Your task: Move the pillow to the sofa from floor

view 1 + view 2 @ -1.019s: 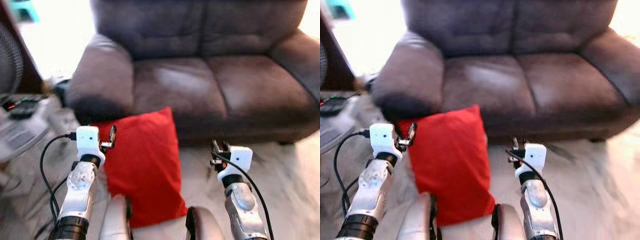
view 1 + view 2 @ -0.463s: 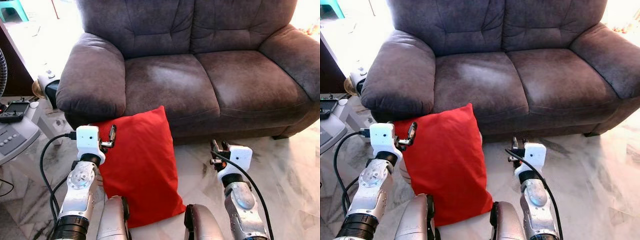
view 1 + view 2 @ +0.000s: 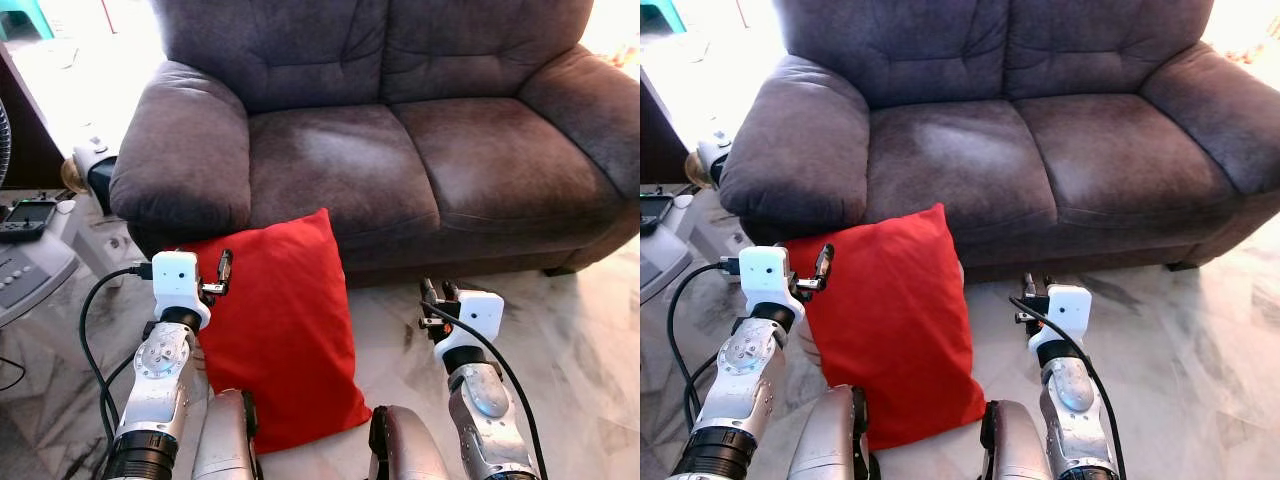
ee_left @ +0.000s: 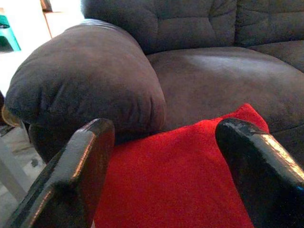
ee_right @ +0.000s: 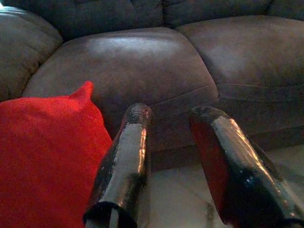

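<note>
A red pillow (image 3: 280,320) stands on the marble floor, leaning against the front of the dark grey two-seat sofa (image 3: 400,150). My left gripper (image 3: 224,272) hovers at the pillow's upper left corner, open, with the pillow (image 4: 180,175) and the sofa arm (image 4: 85,80) seen between its fingers. My right gripper (image 3: 436,292) is raised over the floor to the right of the pillow, a hand's width from it, open and holding nothing. The right wrist view looks at the seat cushion (image 5: 128,66) with the pillow's corner (image 5: 42,142) beside the fingers (image 5: 123,161).
A white fan base (image 3: 30,265) with a black remote (image 3: 28,215) sits on the floor at the left. A small white and black device (image 3: 95,165) lies beside the sofa's left arm. Bare marble floor (image 3: 570,330) spreads to the right.
The camera view has steadied from blurred to sharp and shifted slightly. Both arms and the pillow keep the same places.
</note>
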